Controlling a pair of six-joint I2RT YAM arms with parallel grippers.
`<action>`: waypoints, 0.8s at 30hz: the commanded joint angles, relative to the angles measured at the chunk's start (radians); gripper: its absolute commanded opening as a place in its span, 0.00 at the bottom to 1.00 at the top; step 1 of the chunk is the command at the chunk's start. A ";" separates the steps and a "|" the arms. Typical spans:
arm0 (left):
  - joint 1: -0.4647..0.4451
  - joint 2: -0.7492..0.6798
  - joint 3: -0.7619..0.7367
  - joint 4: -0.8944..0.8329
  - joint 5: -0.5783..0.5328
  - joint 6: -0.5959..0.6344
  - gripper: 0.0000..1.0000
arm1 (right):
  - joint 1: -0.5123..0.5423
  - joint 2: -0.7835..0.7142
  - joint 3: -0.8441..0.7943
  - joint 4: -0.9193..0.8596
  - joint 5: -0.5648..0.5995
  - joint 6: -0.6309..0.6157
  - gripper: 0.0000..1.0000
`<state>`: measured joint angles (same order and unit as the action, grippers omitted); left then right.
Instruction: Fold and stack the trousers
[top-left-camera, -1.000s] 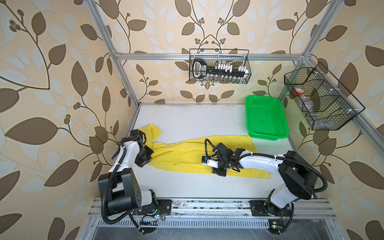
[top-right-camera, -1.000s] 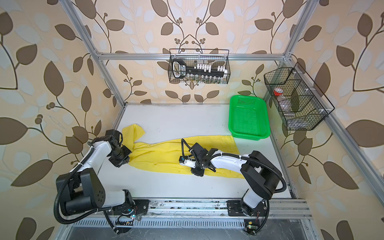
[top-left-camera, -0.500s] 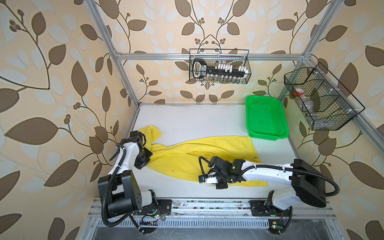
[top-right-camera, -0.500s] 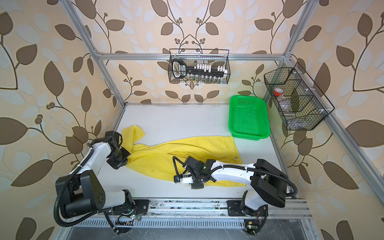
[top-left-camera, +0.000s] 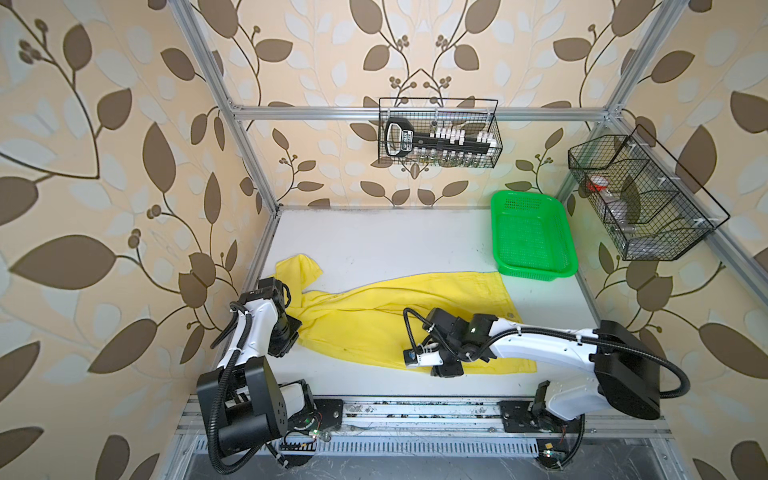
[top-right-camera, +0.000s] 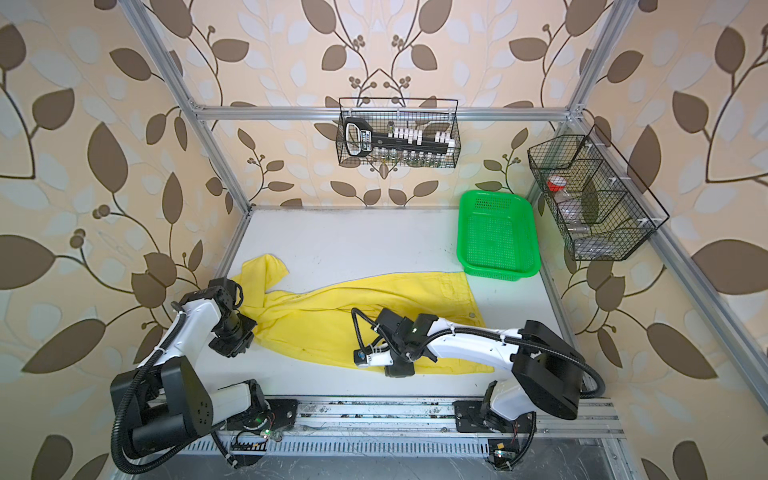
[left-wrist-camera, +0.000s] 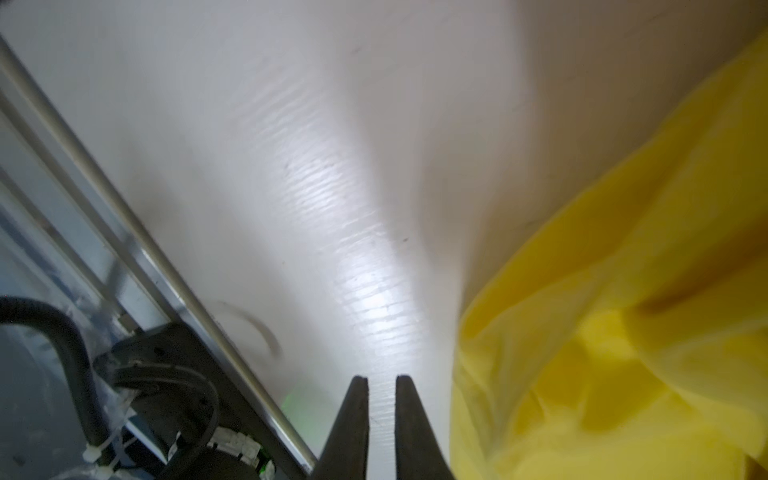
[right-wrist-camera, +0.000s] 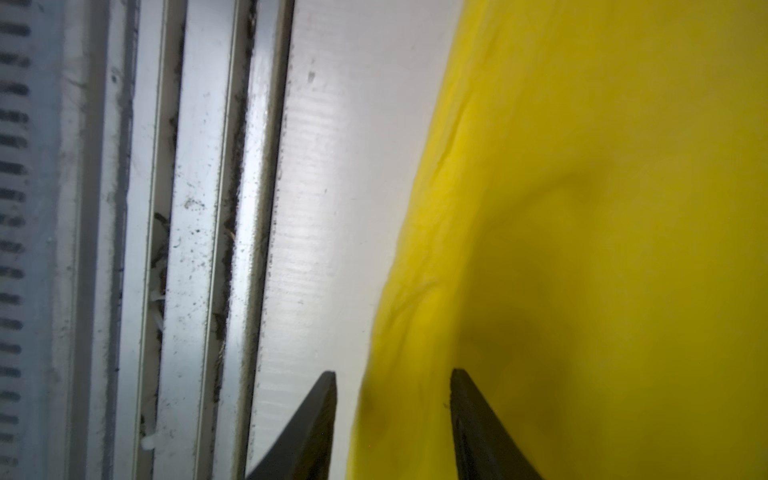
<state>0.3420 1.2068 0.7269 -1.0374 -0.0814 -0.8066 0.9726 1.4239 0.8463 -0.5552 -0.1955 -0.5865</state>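
Note:
The yellow trousers (top-left-camera: 395, 316) (top-right-camera: 353, 316) lie spread lengthwise across the white table, waistband towards the green basket and one leg end bunched at the far left. My left gripper (top-left-camera: 282, 347) (top-right-camera: 232, 340) sits low at the left leg ends. In the left wrist view its jaws (left-wrist-camera: 381, 380) stand a narrow gap apart over bare table, with the cloth (left-wrist-camera: 623, 332) just beside them. My right gripper (top-left-camera: 446, 368) (top-right-camera: 399, 368) is at the trousers' near edge, mid-length. It stands open (right-wrist-camera: 393, 374), and the cloth edge (right-wrist-camera: 602, 208) lies loose between its fingers.
A green mesh basket (top-left-camera: 532, 232) (top-right-camera: 496, 232) stands at the back right, touching the waistband corner. Wire baskets hang on the back wall (top-left-camera: 440, 133) and right wall (top-left-camera: 640, 199). The metal front rail (top-left-camera: 415, 409) (right-wrist-camera: 199, 208) runs close to both grippers.
My right gripper dragged the trousers' near edge towards the front rail, then opened and let the cloth go. My left gripper parted slightly and sits beside the cloth.

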 joint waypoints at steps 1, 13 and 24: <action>0.006 -0.046 0.016 -0.064 -0.059 -0.082 0.16 | -0.112 -0.069 0.072 0.074 -0.115 0.105 0.51; 0.006 0.027 0.172 0.006 -0.022 0.087 0.68 | -0.218 0.277 0.233 0.445 0.135 0.530 0.71; 0.005 0.178 0.151 0.082 0.018 0.136 0.58 | -0.282 0.590 0.447 0.296 0.258 0.375 0.76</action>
<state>0.3420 1.3834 0.8837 -0.9455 -0.0433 -0.6865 0.7063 1.9705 1.2350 -0.1921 0.0166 -0.1623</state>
